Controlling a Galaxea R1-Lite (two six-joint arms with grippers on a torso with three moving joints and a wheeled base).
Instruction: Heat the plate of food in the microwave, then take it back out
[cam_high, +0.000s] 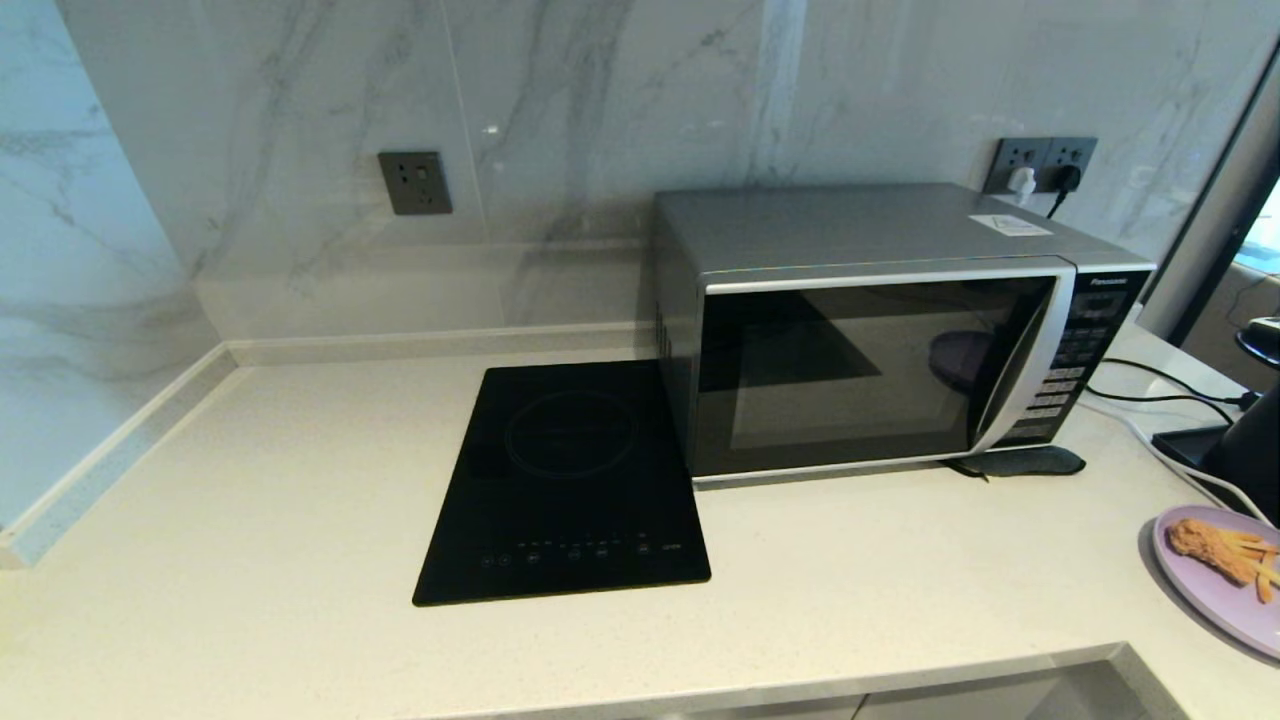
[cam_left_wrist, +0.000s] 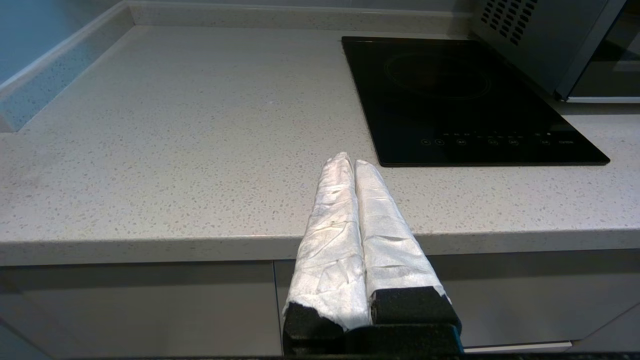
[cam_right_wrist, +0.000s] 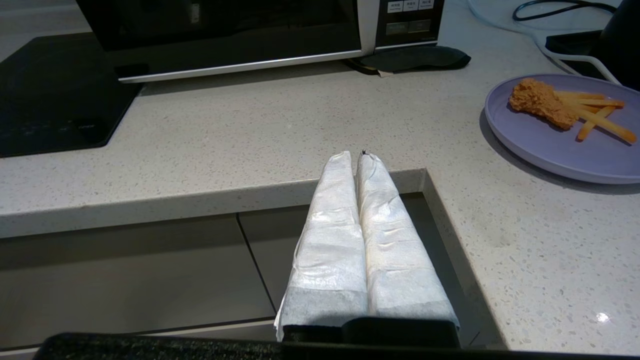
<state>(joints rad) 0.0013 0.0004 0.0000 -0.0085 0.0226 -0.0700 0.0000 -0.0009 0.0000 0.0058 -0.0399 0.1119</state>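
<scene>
Countertop (cam_right_wrist: 250, 130): plate of food (cam_right_wrist: 565, 135) well apart from right claw (cam_right_wrist: 356, 156), fingers pressed together.

Microwave (cam_high: 880, 330): brushed silver metal, glossy dark glass door. Hob (cam_high: 570, 480): glossy black glass. Countertop (cam_high: 250, 500): matt speckled stone.

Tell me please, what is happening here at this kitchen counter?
Nothing is being handled yet. The small round lavender plate of food sits on the pale stone counter, to the right of the large silver-grey microwave, whose dark glass door is closed. The left gripper and right gripper are both shut and empty, at the counter's front edge.
</scene>
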